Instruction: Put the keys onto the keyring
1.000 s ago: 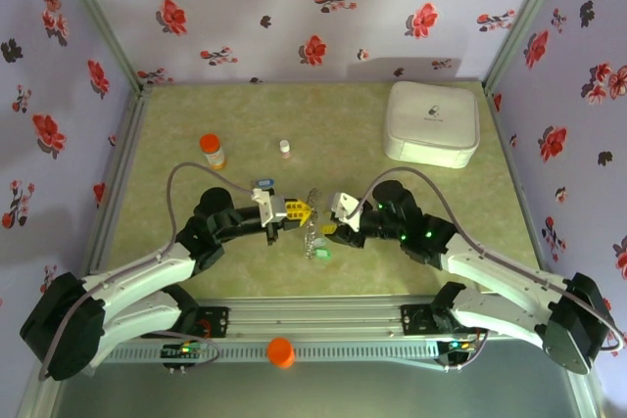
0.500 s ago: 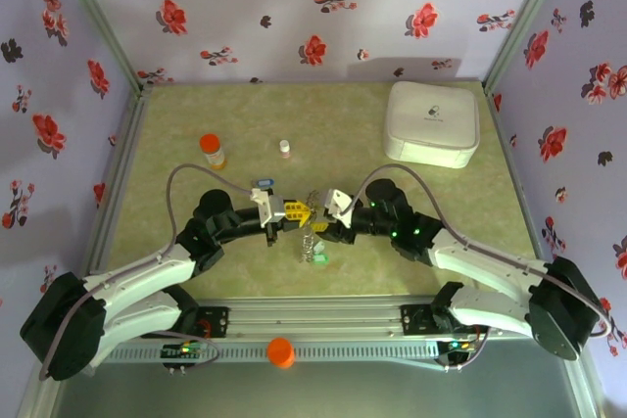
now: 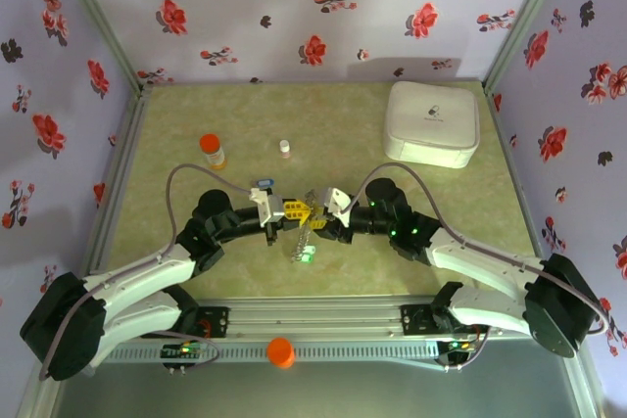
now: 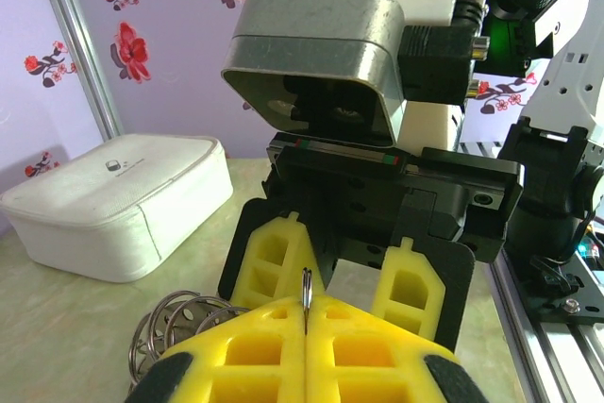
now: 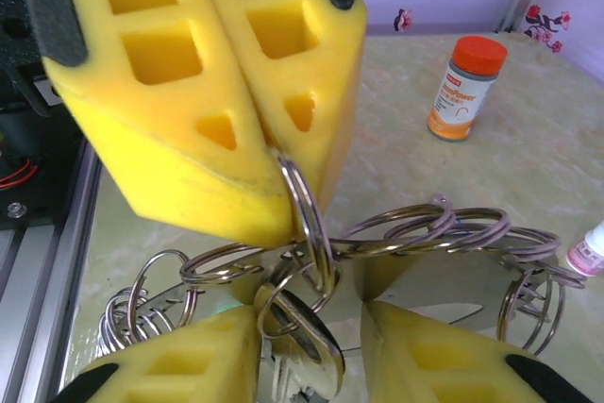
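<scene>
— What is carried by the worktop (image 3: pixel 176 134)?

— A white rounded-square box (image 3: pixel 432 122) is set toward the far right corner. An orange-capped bottle (image 3: pixel 211 150) is stood upright at the far left, well apart from it.

— How are the two hands found?

— They are brought tip to tip near the middle of the worktop. The left hand (image 4: pixel 306 313) is pressed together, and the edge of the keyring (image 5: pixel 304 203), a thin metal loop, is clamped between its yellow fingers and held up off the surface. The fingers of the right hand (image 5: pixel 307 323) are held apart.

— Is anything gripped by the right one?

— A silver key (image 5: pixel 307 365) is seen hanging below the keyring, in the gap between those fingers. Whether it is touched by them cannot be told.

— What else is joined on?

— A chain of smaller split rings (image 5: pixel 429 226) is strung out to both sides of the keyring. In the overhead view a green key head (image 3: pixel 307 256) is seen just nearer than both hands, at the low end of the rings.

— Anything smaller?

— A tiny vial (image 3: pixel 285 148) is stood beyond the hands, near the bottle.
</scene>
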Action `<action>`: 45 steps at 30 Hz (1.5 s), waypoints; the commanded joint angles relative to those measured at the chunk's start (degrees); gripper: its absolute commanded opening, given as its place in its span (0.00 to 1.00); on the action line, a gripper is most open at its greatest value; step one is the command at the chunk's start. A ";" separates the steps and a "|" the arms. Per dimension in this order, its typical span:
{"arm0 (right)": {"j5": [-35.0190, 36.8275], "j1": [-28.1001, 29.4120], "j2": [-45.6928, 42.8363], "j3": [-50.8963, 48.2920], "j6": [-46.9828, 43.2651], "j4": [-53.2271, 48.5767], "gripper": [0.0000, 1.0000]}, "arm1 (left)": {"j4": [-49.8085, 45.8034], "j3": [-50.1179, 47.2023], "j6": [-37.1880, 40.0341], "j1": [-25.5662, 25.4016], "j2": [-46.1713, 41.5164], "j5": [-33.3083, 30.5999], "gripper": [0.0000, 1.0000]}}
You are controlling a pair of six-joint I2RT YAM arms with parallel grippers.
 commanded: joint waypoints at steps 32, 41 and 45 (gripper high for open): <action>11.24 1.84 -8.68 10.32 -9.96 -20.75 0.00 | -12.88 3.44 5.80 -0.29 -2.55 -6.27 0.29; 13.61 2.95 -6.53 14.09 -11.67 -25.00 0.00 | -5.77 -2.31 -1.33 0.57 -11.81 -32.22 0.70; 12.70 5.41 -2.66 16.81 -11.60 -23.80 0.00 | -8.93 -3.26 -5.08 1.60 -20.20 -47.46 0.76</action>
